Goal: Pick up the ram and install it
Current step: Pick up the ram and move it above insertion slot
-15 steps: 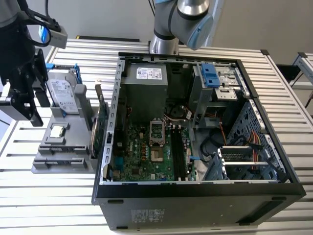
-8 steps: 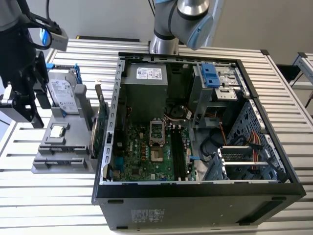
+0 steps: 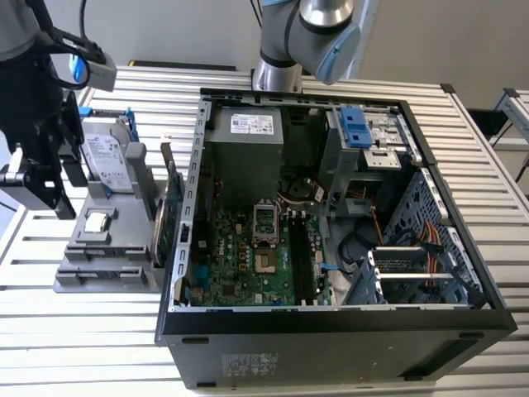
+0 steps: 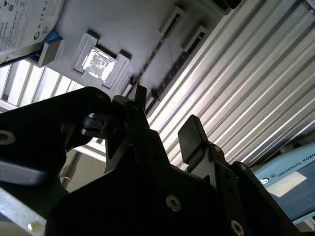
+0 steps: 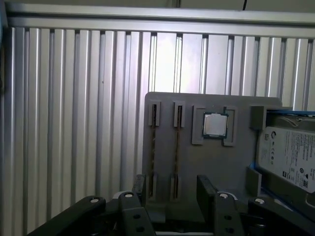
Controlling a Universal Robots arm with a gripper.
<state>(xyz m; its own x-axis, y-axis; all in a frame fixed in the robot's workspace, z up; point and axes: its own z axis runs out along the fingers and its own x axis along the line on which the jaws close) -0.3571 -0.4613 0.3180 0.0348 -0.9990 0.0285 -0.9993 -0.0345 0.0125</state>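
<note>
Pick step, grasp not yet made. Jaws spread, empty, over grey tray (image 5: 231,167); ram (image 5: 177,147) edge-up just beyond their gap. Judgement: grasp needs jaws straddling its thin edge.

A white printed label covered the face of the hard drive (image 5: 287,160) in both wrist views and in the exterior view, but its lines could not be made out. In the second wrist view, a light-blue arm cover (image 4: 275,194) carried white maker's lettering beside a pale label. In the exterior view, the power supply (image 3: 244,147) bore a white sticker, and the computer case (image 3: 347,356) had a faint printed patch on its near outer wall; neither was legible.
</note>
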